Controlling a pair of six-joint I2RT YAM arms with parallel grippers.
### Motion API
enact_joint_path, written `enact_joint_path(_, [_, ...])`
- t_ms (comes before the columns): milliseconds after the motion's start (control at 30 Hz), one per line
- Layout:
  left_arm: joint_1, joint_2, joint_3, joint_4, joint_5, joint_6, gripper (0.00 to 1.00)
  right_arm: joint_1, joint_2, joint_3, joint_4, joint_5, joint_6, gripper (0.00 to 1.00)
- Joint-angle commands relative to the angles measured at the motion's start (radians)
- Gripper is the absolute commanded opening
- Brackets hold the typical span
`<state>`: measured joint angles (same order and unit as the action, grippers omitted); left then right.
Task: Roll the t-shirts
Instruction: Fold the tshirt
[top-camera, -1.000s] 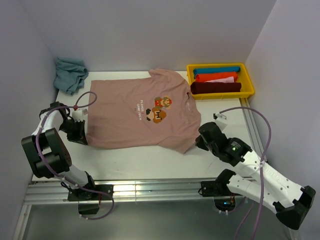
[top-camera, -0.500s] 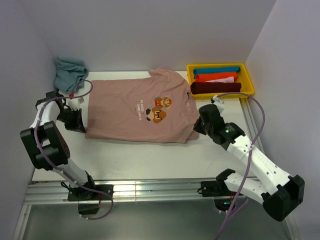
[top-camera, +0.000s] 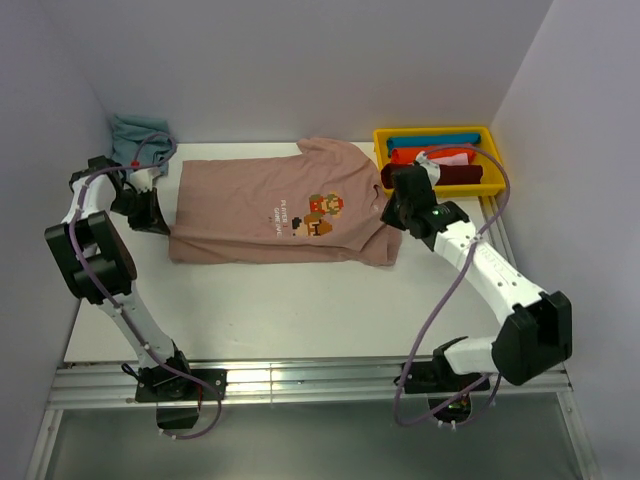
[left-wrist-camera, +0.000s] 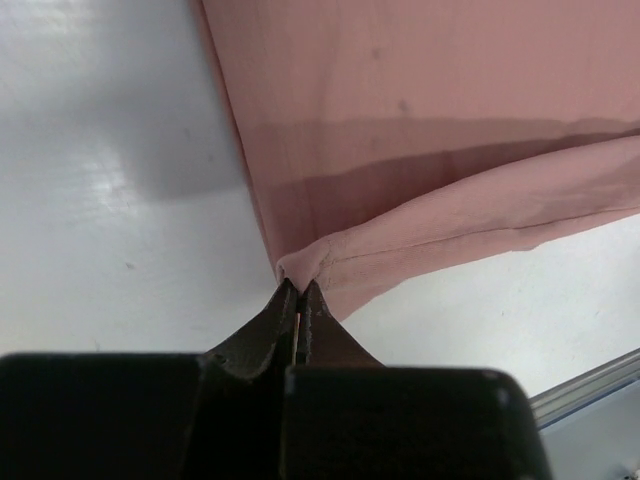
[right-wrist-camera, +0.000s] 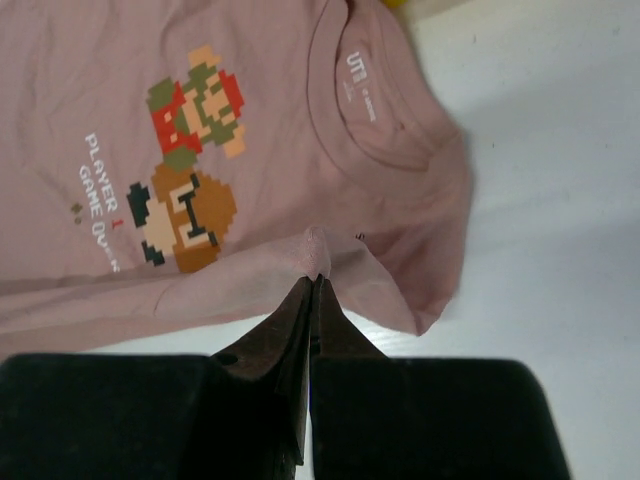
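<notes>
A dusty pink t-shirt (top-camera: 270, 215) with a pixel-figure chest print lies across the white table, its near long edge folded up over the body. My left gripper (top-camera: 158, 218) is shut on the shirt's hem corner at the left end; in the left wrist view the gripper (left-wrist-camera: 300, 288) pinches a fold of the pink t-shirt (left-wrist-camera: 420, 140). My right gripper (top-camera: 392, 216) is shut on the folded edge beside the collar; in the right wrist view the gripper (right-wrist-camera: 316, 276) pinches a peak of the pink t-shirt (right-wrist-camera: 250, 130) just beside the print.
A yellow bin (top-camera: 497, 175) at the back right holds rolled shirts in blue, orange, white and dark red. A crumpled teal cloth (top-camera: 138, 131) lies in the back left corner. Walls close the table on the left, back and right.
Both grippers have carried the shirt's near edge away from me, towards the back, folding it over the body. The shirt now looks narrower front to back.
</notes>
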<state>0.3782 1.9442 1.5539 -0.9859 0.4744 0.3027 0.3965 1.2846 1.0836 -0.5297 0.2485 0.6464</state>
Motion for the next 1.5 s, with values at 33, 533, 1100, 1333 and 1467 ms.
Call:
enact_joint_path(33, [-0.005, 0.068, 0.115, -0.002, 0.036, -0.04, 0.0, -0.048, 0.089, 0.088, 0.074, -0.032, -0.065, 0.0])
enact_joint_path(533, [-0.073, 0.232, 0.27, 0.036, 0.003, -0.116, 0.0, -0.094, 0.464, 0.409, 0.028, -0.031, -0.146, 0.0])
enact_joint_path(1100, [-0.098, 0.197, 0.258, 0.081, -0.026, -0.157, 0.0, -0.13, 0.61, 0.521, 0.013, 0.006, -0.175, 0.0])
enact_joint_path(1333, [-0.087, 0.145, 0.206, 0.095, -0.028, -0.148, 0.0, -0.134, 0.567, 0.523, 0.008, 0.02, -0.185, 0.0])
enact_joint_path(1467, [-0.073, 0.15, 0.219, 0.082, -0.016, -0.148, 0.0, -0.137, 0.559, 0.542, -0.001, 0.023, -0.189, 0.0])
